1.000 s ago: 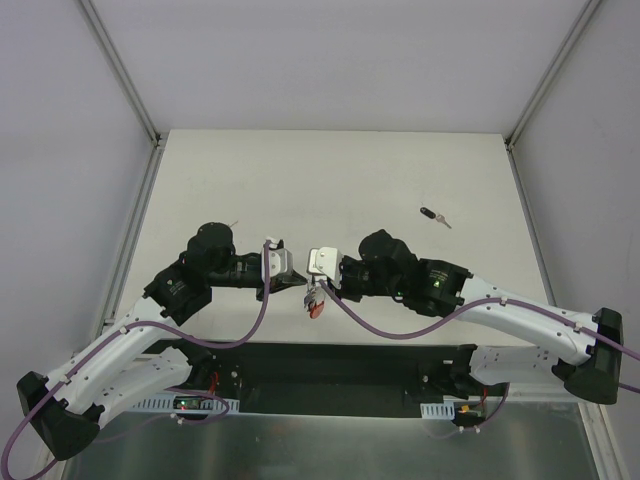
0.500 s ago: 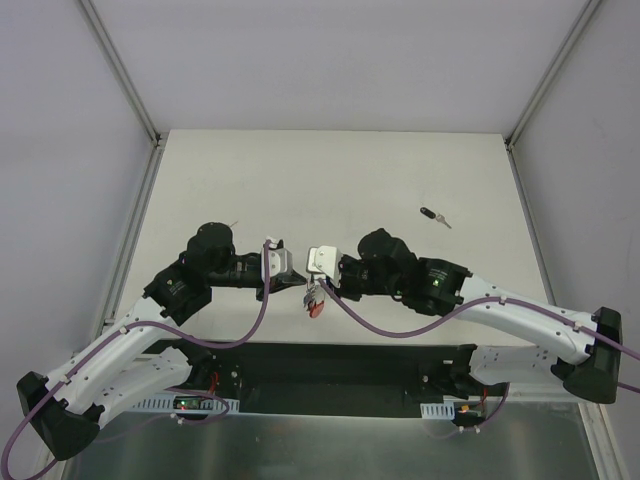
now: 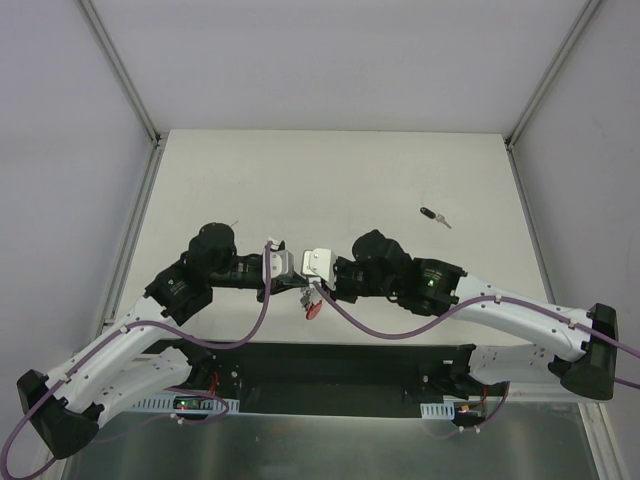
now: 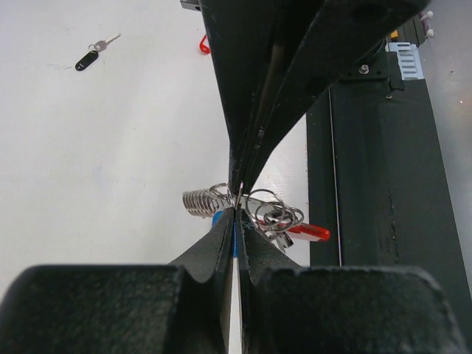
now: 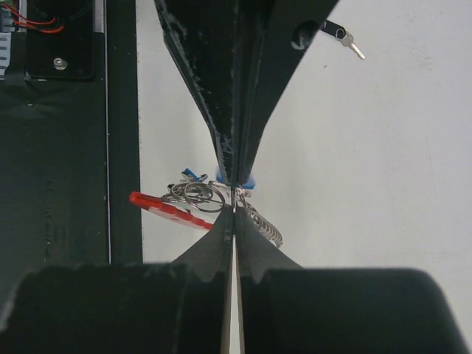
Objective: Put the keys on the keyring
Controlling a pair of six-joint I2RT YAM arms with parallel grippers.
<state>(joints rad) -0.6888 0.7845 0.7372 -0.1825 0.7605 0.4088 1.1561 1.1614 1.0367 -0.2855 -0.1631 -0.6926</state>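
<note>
Both grippers meet tip to tip high above the table's near edge. My left gripper [image 3: 299, 288] [image 4: 236, 216] is shut on the blue-headed key [image 4: 234, 230] [image 5: 249, 179], of which only a sliver of blue shows between the pads. My right gripper [image 3: 312, 290] [image 5: 234, 214] is shut on the keyring [image 4: 274, 214] [image 5: 193, 195], a cluster of silver rings with a wire coil [image 4: 200, 200] and a red plastic piece [image 3: 313, 308] [image 5: 164, 207] hanging from it. The blue key's tip sits right at the rings. A black-headed key [image 3: 433, 215] [image 4: 88, 60] lies alone at the far right.
The black base rail [image 4: 369, 184] [image 5: 66, 147] runs along the near table edge well below the grippers. A small red curved thing [image 4: 204, 46] peeks out under the right arm. White walls and metal frame posts [image 3: 135, 110] enclose the table [image 3: 330, 180].
The right arm has edged a little to the left, pressing closer to the left gripper. The hanging red piece shifted slightly with it. Both grips are unchanged.
</note>
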